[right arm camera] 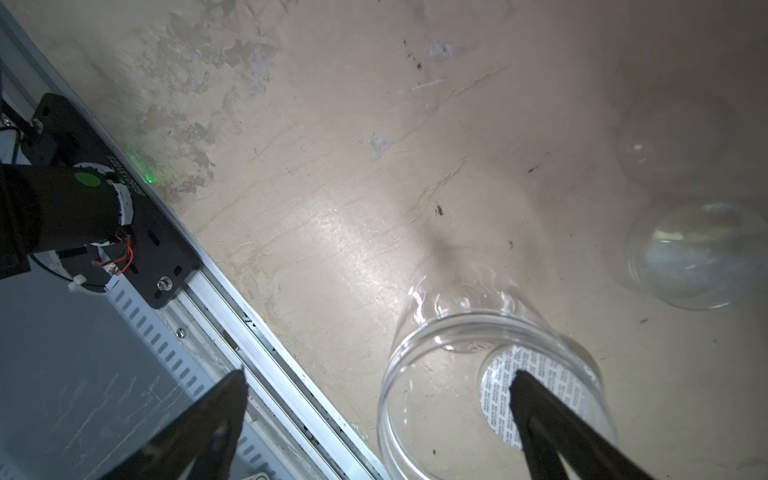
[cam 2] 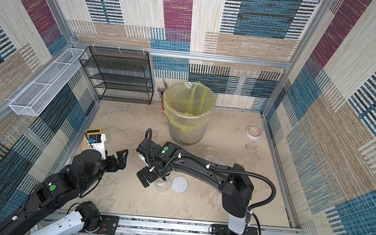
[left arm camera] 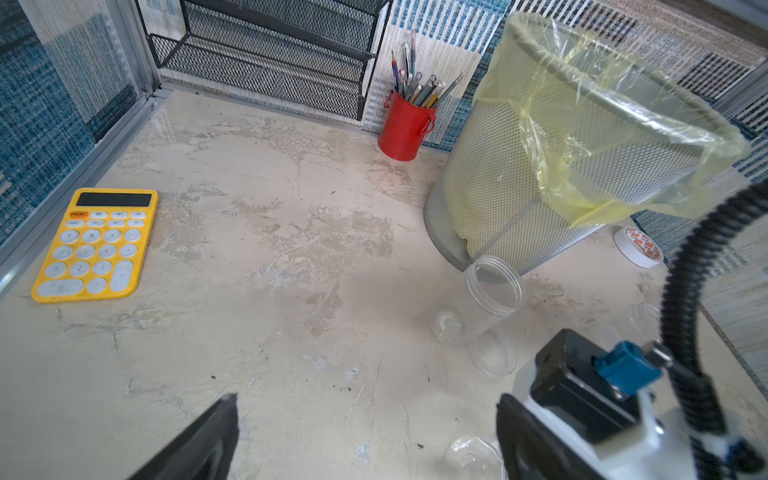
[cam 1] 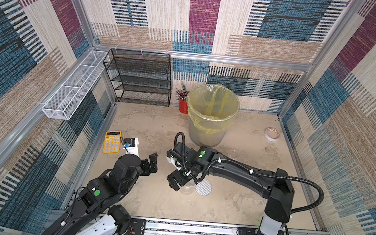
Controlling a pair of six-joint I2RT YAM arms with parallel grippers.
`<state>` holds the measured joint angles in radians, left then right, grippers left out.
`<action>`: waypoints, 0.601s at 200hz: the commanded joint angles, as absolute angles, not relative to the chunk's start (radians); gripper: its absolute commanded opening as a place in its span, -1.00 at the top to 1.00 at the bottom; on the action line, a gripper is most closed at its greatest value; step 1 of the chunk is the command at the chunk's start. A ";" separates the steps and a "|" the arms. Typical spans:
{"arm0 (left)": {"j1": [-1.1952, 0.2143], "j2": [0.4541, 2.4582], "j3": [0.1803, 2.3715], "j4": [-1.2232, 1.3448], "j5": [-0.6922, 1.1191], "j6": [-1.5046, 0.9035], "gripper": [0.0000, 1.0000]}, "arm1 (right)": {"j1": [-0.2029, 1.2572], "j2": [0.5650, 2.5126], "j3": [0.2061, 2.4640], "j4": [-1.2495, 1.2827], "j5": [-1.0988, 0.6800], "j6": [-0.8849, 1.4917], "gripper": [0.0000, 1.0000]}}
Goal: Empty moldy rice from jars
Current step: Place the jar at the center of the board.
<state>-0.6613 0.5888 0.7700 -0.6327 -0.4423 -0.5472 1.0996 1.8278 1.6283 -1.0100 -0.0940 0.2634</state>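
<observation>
Right gripper [right arm camera: 378, 374]: jaws spread wide, gripping nothing. Clear cylindrical plastic jar [right arm camera: 449, 382] stands just below it, long axis vertical, mouth up, offset toward 1 finger (no rice made out inside). White grid-patterned round lid [cam 1: 203, 188] lies flat just beside. Left gripper [left arm camera: 368, 399]: jaws likewise spread, empty, well apart; right arm nearer.

The left arm [cam 1: 112, 181] and right arm [cam 1: 236, 174] have matte black housings, a white lower link [cam 1: 270, 225] above the base, and a round green marker [cam 1: 96, 192] on a joint cover. Behind the right tool [right arm camera: 376, 376], a black corrugated conduit [left arm camera: 679, 299] follows the arm, secured with white cable ties [cam 1: 251, 171]. Each base bolts to a black slotted plate [cam 1: 244, 234], where thin red wires [right arm camera: 126, 253] are exposed.
</observation>
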 commanded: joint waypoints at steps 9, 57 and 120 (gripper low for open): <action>-0.661 0.605 0.801 -0.607 -0.469 -0.489 -0.97 | 1.100 1.793 1.676 -1.029 -0.027 0.277 -0.99; -0.660 0.684 0.899 -0.644 -0.539 -0.440 -0.98 | 1.073 1.662 1.662 -0.990 0.078 0.285 -0.99; -0.658 0.713 0.871 -0.427 -0.782 -0.306 -0.97 | 0.760 1.249 1.319 -0.496 0.243 0.266 -0.99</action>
<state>-0.6605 0.7067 0.8978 -0.5697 -0.6395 -0.4088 0.8890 1.3746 1.4563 -0.7830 0.1650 0.2787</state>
